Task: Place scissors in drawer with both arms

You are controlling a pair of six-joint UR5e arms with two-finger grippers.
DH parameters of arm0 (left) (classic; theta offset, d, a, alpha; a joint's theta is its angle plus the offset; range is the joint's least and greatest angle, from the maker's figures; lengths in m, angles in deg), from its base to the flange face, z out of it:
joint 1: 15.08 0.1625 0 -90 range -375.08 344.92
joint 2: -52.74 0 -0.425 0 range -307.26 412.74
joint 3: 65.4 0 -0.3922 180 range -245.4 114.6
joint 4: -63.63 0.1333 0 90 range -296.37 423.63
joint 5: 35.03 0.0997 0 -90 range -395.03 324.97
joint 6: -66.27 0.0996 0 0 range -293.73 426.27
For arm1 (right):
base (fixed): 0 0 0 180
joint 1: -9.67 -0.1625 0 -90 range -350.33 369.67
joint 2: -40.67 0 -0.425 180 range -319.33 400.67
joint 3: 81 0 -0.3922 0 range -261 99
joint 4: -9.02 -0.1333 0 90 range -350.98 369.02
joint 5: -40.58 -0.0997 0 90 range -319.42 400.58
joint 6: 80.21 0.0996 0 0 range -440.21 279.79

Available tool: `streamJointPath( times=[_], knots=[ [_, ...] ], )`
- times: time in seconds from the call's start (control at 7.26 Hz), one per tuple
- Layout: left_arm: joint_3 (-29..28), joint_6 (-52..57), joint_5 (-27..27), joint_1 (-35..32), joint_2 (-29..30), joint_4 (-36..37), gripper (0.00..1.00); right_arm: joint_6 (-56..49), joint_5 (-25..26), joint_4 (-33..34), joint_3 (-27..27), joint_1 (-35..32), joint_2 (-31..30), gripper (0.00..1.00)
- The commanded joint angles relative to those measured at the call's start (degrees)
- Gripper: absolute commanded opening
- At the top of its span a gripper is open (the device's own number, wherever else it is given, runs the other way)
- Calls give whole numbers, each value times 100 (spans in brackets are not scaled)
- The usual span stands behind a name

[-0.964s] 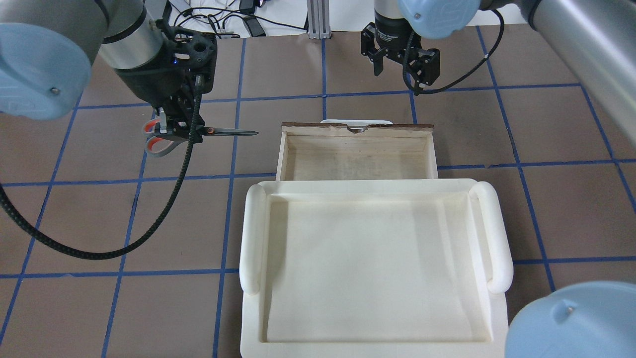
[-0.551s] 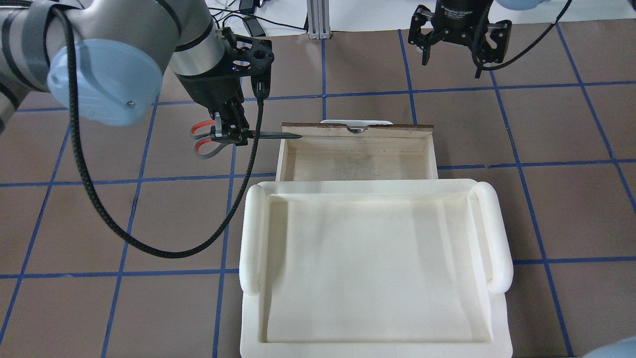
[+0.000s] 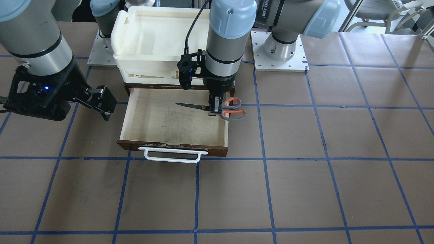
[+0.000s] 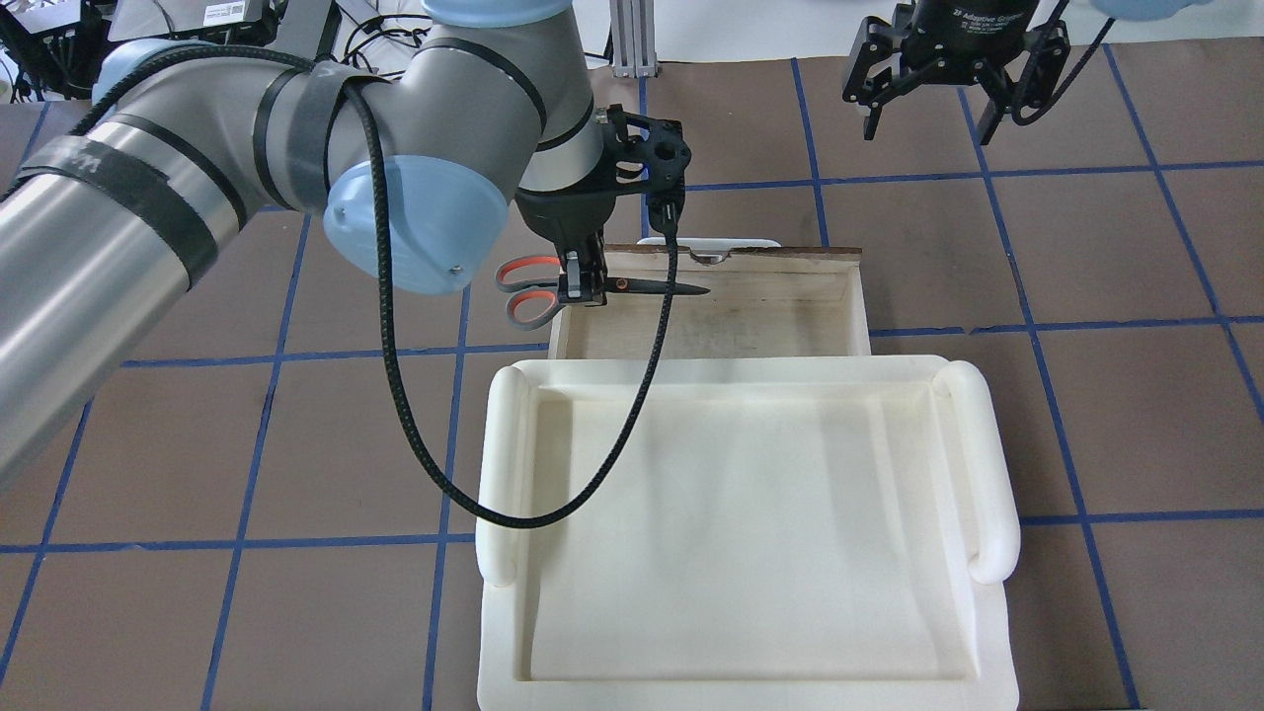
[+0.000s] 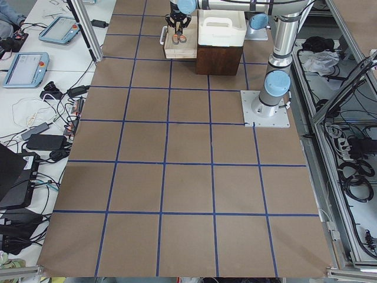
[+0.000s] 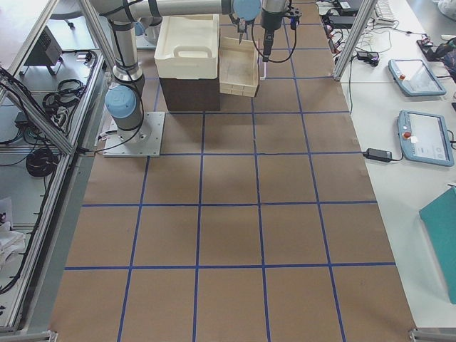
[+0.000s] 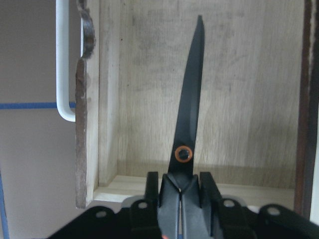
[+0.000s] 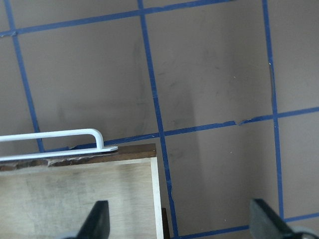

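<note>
The drawer (image 4: 790,308) stands pulled open, pale plywood inside, dark front with a white bar handle (image 3: 173,157). My left gripper (image 4: 581,286) is shut on the scissors (image 4: 647,287) near their pivot and holds them level above the drawer's left side wall. The blades reach over the drawer's inside; the grey and orange handles (image 3: 232,108) hang outside the wall. In the left wrist view the blades (image 7: 190,104) point across the plywood floor (image 7: 249,99). My right gripper (image 4: 950,94) is open and empty, beyond the drawer's far right corner (image 8: 149,149).
A cream-white plastic tray (image 4: 992,474) sits on the cabinet above the drawer's back. Brown table paper with blue tape grid lines lies all around. Cables lie at the table's far edge (image 4: 444,39). My left arm's black cable (image 4: 395,395) loops over the tray's corner.
My left gripper has carried the scissors rightward, from beside the drawer to over its left wall, blades now above the inside. My right gripper has moved right and further away from the drawer.
</note>
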Motion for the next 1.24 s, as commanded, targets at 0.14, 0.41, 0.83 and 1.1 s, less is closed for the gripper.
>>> streamJointPath(
  times=[0.14, 0.41, 0.83, 1.1],
  knots=[
    [47, -556, 9, -400, 348, 369, 0, -1245, -481, -101, -16, 1, -187, 100],
    [74, -621, -8, -489, 505, 710, 0, -1293, -403, -224, -51, 19, -197, 100],
    [161, -534, 0, -559, 594, 703, 0, -1293, -227, -303, -60, 28, -206, 100],
    [285, -524, 1, -560, 629, 790, 0, -1276, -78, -312, -60, 36, -214, 100]
  ],
)
